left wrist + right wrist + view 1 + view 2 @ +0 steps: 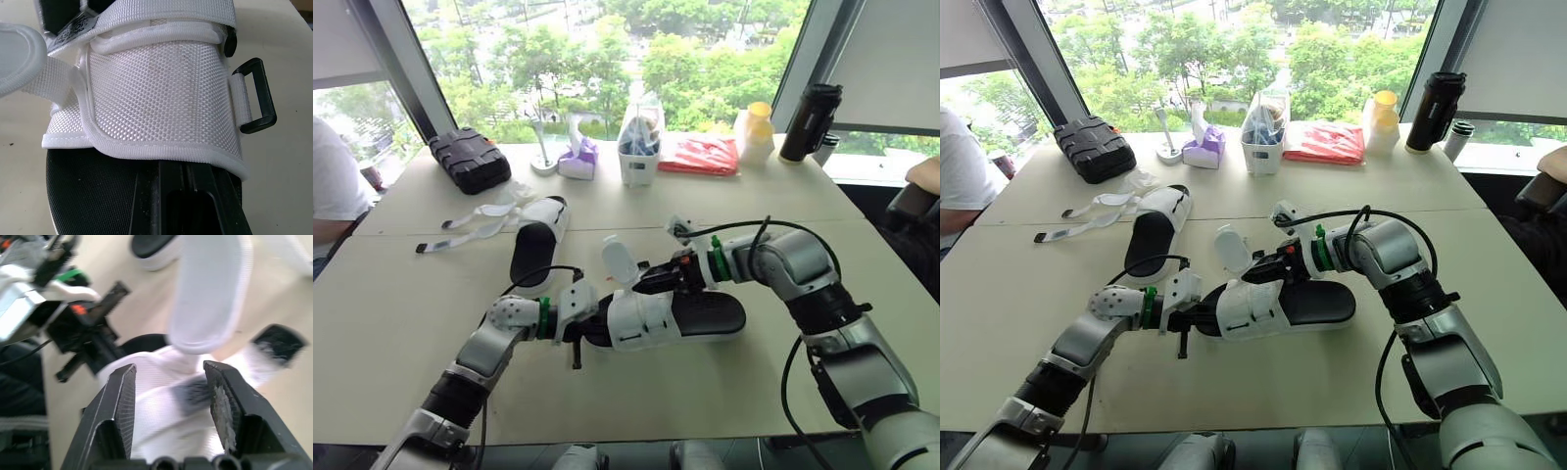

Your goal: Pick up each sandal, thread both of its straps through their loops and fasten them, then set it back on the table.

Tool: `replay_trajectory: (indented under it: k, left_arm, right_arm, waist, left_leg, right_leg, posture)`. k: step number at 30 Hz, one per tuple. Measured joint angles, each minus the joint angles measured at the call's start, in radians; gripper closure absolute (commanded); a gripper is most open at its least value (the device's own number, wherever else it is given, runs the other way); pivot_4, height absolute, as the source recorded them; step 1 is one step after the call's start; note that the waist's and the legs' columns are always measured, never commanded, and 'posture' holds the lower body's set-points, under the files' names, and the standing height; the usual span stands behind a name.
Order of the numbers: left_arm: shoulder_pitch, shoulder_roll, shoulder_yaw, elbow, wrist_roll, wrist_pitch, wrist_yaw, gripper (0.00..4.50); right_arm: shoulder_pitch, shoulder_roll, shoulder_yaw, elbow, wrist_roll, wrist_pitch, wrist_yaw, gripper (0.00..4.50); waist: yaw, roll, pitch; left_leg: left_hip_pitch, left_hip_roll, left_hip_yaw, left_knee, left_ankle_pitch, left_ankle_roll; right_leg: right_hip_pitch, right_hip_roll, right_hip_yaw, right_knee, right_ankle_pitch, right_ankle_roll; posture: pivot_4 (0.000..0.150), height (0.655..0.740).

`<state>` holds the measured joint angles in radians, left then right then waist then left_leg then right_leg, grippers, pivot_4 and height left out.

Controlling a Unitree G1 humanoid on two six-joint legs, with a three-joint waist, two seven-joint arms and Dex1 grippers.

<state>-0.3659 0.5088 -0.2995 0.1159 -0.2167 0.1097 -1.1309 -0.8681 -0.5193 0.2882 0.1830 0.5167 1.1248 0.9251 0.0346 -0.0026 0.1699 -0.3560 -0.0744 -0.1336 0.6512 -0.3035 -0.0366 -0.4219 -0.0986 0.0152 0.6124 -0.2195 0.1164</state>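
Sandals lie on the pale table [391, 323], two of them, white-strapped with black footbeds. The near sandal [705, 315] lies on its sole at the middle of the near half, toe end to the left. Its broad white webbing band [161, 98] crosses the footbed, and a black rectangular loop [257, 95] hangs free at the band's edge. One rounded strap tab [619, 259] stands up unthreaded above the band.

The left gripper [579, 328] is at this sandal's left end, with a black finger reaching under the band; whether it is clamped I cannot tell. The right gripper [168, 377] hovers over the band from the right, fingers [120, 406] apart, gripping nothing, the tab just beyond them.

The far sandal [533, 250] lies farther left, its loose straps [475, 230] trailing leftward across the table.

A small patch [78, 29] on the upper strap carries pale marks too small to make out; what the patch is I cannot tell.

Along the far edge stand a black case [470, 159], a purple tissue box [578, 159], a white container [639, 157], a red bag [700, 155], a yellow-lidded bottle [757, 132] and a black tumbler [810, 122]. A person's white sleeve [333, 186] shows at far left.
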Motion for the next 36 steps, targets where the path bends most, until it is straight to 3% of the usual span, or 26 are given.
replay_trajectory:
  k: [19,36]
  left_arm:
    - [-0.003,0.005,0.001,-0.003,0.000,0.011,-0.003,4.50]
    - [0.004,0.018,0.002,-0.010,0.000,0.012,-0.002,4.50]
  right_arm:
    - [-0.162,0.059,-0.013,0.405,-0.199,-0.222,0.054,2.06]
    - [-0.227,0.149,-0.036,0.369,-0.184,-0.137,0.171,2.06]
  waist:
    - [-0.009,0.001,0.000]
    - [-0.022,0.005,-0.002]
  left_leg:
    - [0.000,-0.001,0.000,0.000,0.000,0.000]
    - [0.001,-0.001,-0.001,0.000,0.000,0.000]
  right_leg:
    - [0.001,0.000,0.000,0.000,0.000,0.000]
    - [0.001,0.000,0.000,0.001,0.000,0.000]
  posture:
    - [0.150,0.7400]
    - [0.150,0.7400]
